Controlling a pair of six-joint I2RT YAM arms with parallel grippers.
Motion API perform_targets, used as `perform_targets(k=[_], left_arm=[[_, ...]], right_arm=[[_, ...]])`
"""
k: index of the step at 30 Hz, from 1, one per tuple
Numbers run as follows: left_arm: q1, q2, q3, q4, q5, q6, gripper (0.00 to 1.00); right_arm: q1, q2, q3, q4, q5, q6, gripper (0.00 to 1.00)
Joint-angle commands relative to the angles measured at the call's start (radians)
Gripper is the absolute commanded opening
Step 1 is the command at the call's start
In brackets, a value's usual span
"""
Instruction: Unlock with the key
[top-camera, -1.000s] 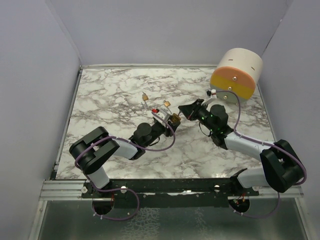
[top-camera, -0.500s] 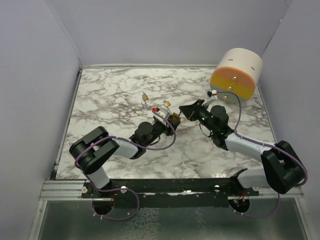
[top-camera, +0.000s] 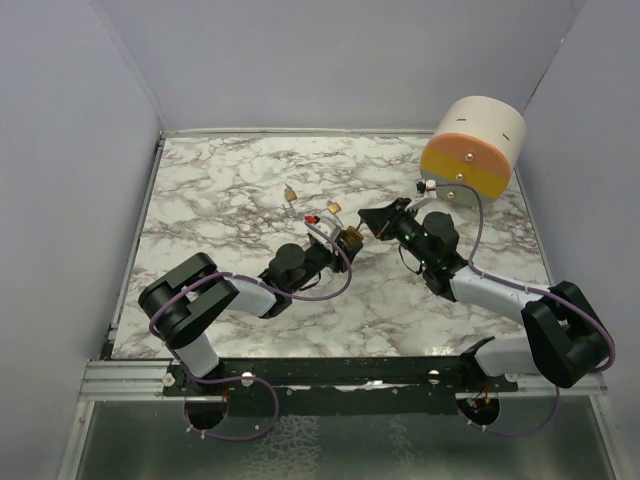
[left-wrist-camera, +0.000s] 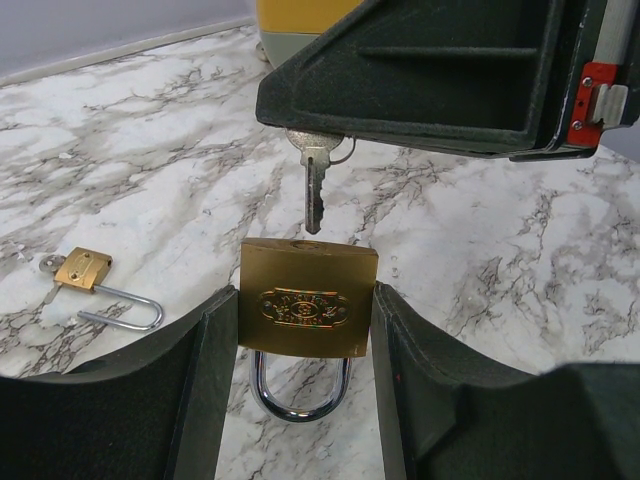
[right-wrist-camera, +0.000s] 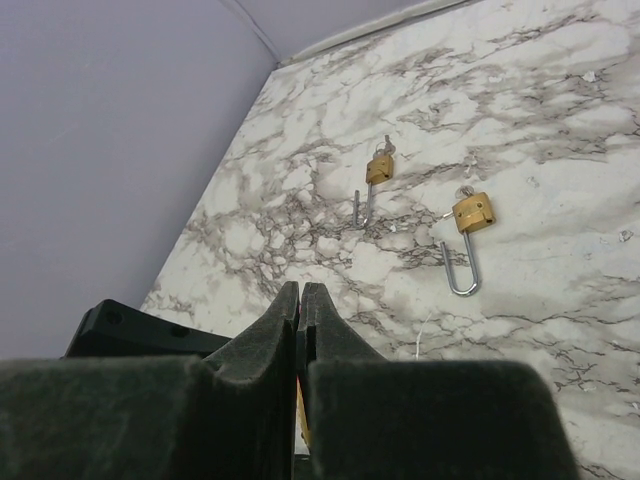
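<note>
Insertion step: key (left-wrist-camera: 313, 190) tip poised just over the keyhole (left-wrist-camera: 300, 243).
Left hand (left-wrist-camera: 306, 300) clamps padlock (left-wrist-camera: 308, 310); right hand (right-wrist-camera: 300, 305) pinches key. Next move likely needs a straight push in, then a turn.

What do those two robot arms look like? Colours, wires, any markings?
Both the left arm and right arm have chunky black joints with pale grey links between. Thin purple cables loop alongside each. The fingers are matte black wedges; a small red tab marks one housing.
</note>
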Motion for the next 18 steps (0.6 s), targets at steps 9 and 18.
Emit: perform_targets(k=[9, 18], left_arm=[[-0.004, -0.056, 0.018, 0.094, 0.024, 0.001, 0.00], [-0.003, -0.054, 0.030, 0.088, 0.047, -0.001, 0.00]], right_arm=[[0.010, -0.004, -0.034, 0.039, 0.024, -0.007, 0.01], [0.013, 0.000, -0.033, 0.047, 0.018, -0.006, 0.01]])
